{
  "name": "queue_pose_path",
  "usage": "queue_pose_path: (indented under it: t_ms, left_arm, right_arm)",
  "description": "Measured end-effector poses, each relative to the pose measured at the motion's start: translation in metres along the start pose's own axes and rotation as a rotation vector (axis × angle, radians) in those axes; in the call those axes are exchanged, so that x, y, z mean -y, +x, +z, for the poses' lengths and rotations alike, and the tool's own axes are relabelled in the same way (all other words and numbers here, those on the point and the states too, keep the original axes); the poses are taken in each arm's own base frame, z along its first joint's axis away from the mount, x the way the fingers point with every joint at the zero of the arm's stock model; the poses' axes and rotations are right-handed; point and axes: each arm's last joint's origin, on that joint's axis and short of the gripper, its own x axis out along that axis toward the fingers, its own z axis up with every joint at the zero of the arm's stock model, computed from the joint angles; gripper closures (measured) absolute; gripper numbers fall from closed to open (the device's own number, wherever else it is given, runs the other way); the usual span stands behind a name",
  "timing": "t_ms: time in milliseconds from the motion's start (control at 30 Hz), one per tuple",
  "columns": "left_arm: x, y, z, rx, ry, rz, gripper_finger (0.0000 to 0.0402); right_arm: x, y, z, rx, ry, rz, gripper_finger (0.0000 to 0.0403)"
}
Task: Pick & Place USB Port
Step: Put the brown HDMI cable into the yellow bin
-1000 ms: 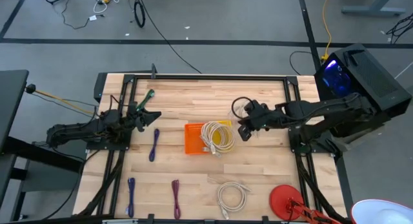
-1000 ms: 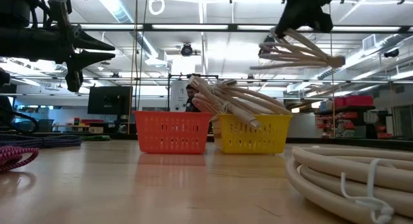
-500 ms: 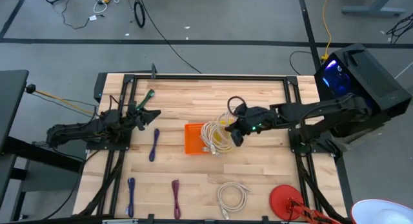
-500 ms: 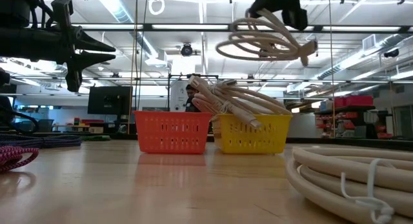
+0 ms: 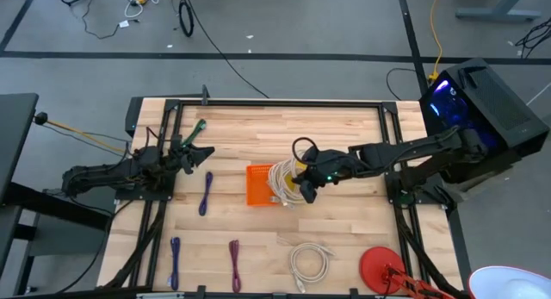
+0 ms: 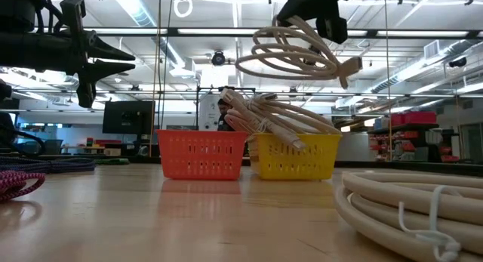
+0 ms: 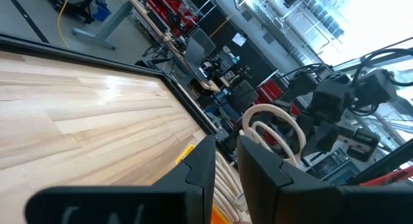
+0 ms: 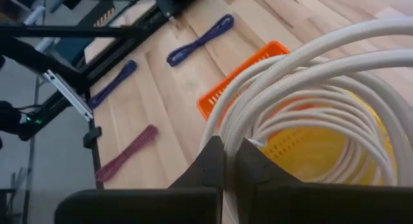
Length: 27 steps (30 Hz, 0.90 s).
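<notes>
Overhead, the right tool (image 6: pixel 313 16) clenches a coiled white cable (image 6: pixel 290 54), hanging it above the yellow basket (image 6: pixel 296 156) for dropping in; the left tool (image 5: pixel 196 152) idles, released, at the surface's left edge.

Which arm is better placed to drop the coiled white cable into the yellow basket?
Right. The right gripper holds the white cable above the yellow basket; the left gripper waits far off.
</notes>
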Motion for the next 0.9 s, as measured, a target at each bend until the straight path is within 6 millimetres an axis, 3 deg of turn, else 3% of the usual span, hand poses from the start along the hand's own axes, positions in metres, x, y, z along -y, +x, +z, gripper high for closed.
queue_pose_path:
  t_ms: [400,667,900]
  left_arm:
    - [0.000,0.000,0.000,-0.002,0.001,-0.002,0.0333]
    - [0.000,0.000,0.000,-0.002,0.003,-0.002,0.0333]
    - [0.000,0.000,0.000,-0.003,0.001,-0.003,0.0333]
  right_arm:
    - [0.002,0.000,0.003,0.034,-0.005,-0.018,0.0397]
    - [0.010,0.021,0.002,-0.004,-0.022,-0.065,0.0397]
    - [0.014,0.020,0.007,0.005,-0.028,-0.055,0.0397]
